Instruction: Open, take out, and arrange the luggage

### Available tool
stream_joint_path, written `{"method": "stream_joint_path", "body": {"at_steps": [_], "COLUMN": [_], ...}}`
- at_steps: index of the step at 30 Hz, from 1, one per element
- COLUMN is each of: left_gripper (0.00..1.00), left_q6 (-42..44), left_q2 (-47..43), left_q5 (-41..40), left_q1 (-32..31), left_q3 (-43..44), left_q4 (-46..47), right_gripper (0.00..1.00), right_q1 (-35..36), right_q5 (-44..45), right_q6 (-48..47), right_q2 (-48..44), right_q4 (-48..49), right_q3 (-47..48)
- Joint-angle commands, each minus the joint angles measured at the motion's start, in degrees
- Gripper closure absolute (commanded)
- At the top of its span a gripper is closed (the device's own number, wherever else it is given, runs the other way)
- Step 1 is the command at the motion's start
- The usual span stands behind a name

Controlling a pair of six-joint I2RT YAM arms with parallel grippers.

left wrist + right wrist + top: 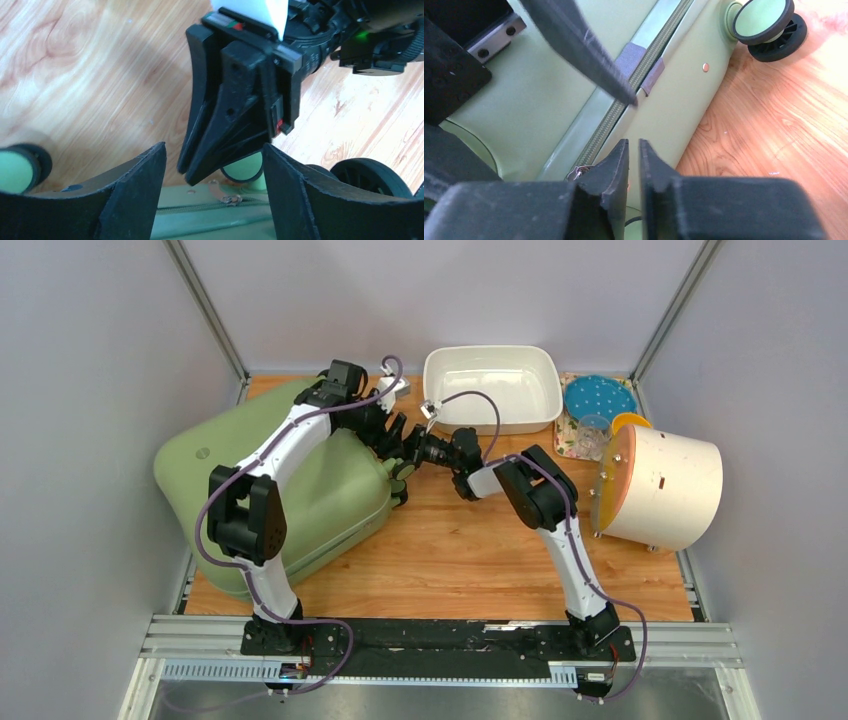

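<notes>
left fingers (215, 200) spread, empty | right fingers (634, 170) near-shut, empty | luggage (300, 490) — sage-green, zipped

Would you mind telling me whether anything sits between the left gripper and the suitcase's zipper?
Yes: the right gripper, jaws nearly closed, hangs between the left gripper's open fingers, just above the zipper pull on the luggage. Nothing else intervenes.
</notes>
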Motion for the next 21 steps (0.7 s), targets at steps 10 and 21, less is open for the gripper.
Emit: {"method": "stream_joint_path", "body": {"at_steps": [10, 21], "left_gripper": [0.14, 0.16], "left_q6": [-15.3, -18.2], "left_q2": [-10.9, -38.6], "left_q5": [-13.1, -23.0], "left_q1": [12.6, 34.3], "left_q3": [7.8, -16.9], "left_q4": [0.8, -1.9], "right_gripper": [0.59, 0.6], "right_q1": [-0.9, 1.9], "right_q5": [-2.9, 3.0], "right_q6": [-8.6, -29.1], "right_q2": [-6.9, -5.5], "right_q4": [-45.6, -74.0], "right_q3": [7.5, 14.2]}}
